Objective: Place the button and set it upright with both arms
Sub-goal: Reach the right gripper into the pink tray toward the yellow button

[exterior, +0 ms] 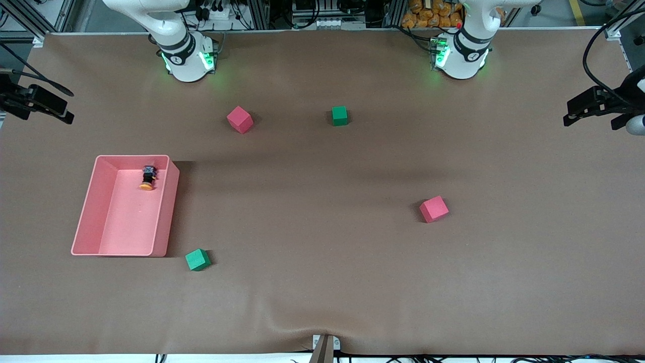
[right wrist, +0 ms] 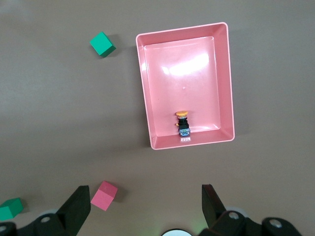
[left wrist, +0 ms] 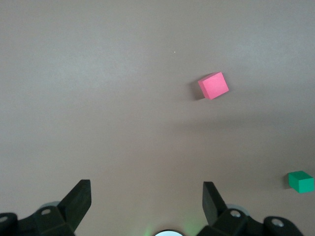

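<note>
Two grippers hang high above the table, both with fingers spread wide and nothing between them: the left gripper (left wrist: 146, 206) over bare brown cloth near its own base, the right gripper (right wrist: 145, 206) over the stretch between its base and the tray (exterior: 88, 201). Both hands appear at the side edges of the front view, where the bases and lower links of the arms also show, and both seem to wait. Outward from the right gripper lies the button (right wrist: 183, 124), on its side on the tray floor close to the end wall nearest the bases, its orange cap turned toward the front camera. It looks small, light and stiff, likely to roll or skid on the smooth pink floor; I would take it across the black body, not the rounded cap, and expect the near wall to crowd one finger. Its underside and any terminals are too small to make out. Scattered on the cloth are a red cube (exterior: 240, 119), a green cube (exterior: 339, 115), a second red cube (exterior: 434, 208) and a second green cube (exterior: 197, 259) just beside the tray's corner.
</note>
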You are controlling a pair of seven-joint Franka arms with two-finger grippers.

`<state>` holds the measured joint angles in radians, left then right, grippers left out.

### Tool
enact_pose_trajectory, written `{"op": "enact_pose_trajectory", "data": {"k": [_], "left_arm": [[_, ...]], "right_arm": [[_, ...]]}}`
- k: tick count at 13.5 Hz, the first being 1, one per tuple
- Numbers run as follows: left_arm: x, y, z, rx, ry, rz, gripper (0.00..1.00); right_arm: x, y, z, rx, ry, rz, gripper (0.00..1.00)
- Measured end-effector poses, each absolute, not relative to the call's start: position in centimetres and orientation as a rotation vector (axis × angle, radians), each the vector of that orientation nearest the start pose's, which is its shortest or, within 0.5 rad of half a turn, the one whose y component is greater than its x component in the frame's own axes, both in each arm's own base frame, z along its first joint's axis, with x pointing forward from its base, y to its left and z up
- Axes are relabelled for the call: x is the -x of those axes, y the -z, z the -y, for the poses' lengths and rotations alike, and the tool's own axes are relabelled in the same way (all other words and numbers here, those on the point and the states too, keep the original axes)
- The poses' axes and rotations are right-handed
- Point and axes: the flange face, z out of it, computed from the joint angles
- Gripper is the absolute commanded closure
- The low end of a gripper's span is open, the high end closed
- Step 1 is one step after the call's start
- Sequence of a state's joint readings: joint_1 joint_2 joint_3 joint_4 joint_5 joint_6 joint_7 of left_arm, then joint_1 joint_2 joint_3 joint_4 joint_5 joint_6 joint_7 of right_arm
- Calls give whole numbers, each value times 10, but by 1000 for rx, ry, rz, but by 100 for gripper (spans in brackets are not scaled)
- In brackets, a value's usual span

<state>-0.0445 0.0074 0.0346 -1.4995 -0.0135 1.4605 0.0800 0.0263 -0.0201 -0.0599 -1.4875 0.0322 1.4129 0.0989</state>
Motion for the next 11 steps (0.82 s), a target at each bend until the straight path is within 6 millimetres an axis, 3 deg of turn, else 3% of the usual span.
{"op": "enact_pose_trajectory", "data": {"k": [7,9,11], "left_arm": [[-544,-647,12,3129,-75,-163,0],[-542,-648,13,3128,-88,-163,0],[-538,-651,12,3128,-93,-163,0]], "right_arm": [[-533,-657,15,3103,-78,-201,0],[-539,-639,17,3103,-76,-195,0],[-547,-606,24,3104,-68,-192,0]]}}
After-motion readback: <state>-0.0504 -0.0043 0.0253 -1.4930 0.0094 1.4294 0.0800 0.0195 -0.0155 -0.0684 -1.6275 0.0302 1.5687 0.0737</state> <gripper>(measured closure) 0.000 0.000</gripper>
